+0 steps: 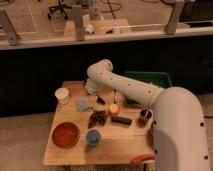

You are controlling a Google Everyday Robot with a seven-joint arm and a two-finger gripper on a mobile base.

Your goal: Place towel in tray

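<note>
Table: white cup back-left, red bowl front-left, blue cup just rt of it. Dark pile mid, orange beside it, black bar in front, dark cup far rt. Gripper low btwn white cup and orange.

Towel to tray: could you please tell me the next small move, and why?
Probably ease the end effector down and across onto the towel. It sits just beside the towel, which lies on the table, outside the tray.
</note>
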